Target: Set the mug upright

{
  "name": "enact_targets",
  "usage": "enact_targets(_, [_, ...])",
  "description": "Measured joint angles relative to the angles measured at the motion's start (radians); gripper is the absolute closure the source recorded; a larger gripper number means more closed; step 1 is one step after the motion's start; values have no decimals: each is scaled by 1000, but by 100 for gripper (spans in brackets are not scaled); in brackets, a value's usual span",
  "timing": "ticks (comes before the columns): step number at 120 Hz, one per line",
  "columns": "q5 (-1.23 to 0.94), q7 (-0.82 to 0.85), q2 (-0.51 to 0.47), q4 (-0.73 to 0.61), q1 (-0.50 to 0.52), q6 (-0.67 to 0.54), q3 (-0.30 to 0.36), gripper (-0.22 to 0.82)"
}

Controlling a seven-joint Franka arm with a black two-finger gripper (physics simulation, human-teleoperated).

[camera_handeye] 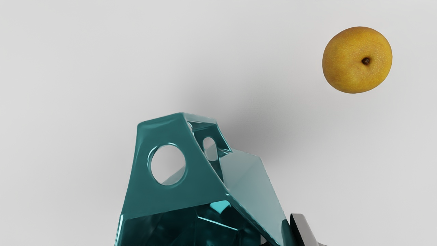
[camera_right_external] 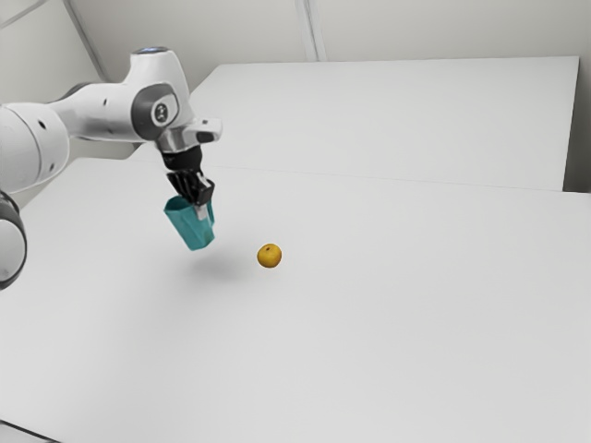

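The claw (camera_right_external: 199,205) is closed on the teal mug (camera_right_external: 191,224), gripping it by its wall near the mouth and carrying it clear of the desk (camera_right_external: 388,314). The mug hangs directly beneath the claw at a slant: its mouth is up near the claw and leans toward the exterior view's left, while its base points down and toward the exterior view's right, so it is not upright. A soft shadow (camera_right_external: 220,268) lies on the desk under the claw and its load, apart from the mug's base. The handle (camera_handeye: 205,184) juts from the mug just beside the claw, on the side toward the exterior view's right; in the wrist view it has a round hole through its broad face. One finger (camera_handeye: 302,229) lies along the outside of the mug's wall there, and part of the mug's dark inside opens toward the hand. A yellow-brown fruit (camera_right_external: 270,256) rests on the desk, lower than the claw and off toward the exterior view's right, near the mug but not touching it, with its small dark stem spot facing up. The white arm (camera_right_external: 102,111) reaches in to the claw from the exterior view's left, and the claw points down, slightly tilted.
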State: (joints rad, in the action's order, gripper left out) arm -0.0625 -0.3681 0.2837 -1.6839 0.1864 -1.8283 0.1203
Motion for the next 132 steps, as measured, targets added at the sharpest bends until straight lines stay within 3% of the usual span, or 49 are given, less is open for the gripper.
enact_targets(23, [-11, 93, 12, -71, -8, -82, 20, 78])
enact_targets(67, [-17, 212, 60, -87, -22, -156, 24, 77])
enact_targets(72, [-15, 221, 61, -87, -26, -159, 24, 73])
enact_targets(89, [-10, 244, 59, -87, -30, -164, 24, 41])
enact_targets(100, [-6, 255, 45, -86, -30, -160, 25, 27])
enact_targets(132, [9, 278, -89, -57, -45, -70, 26, 8])
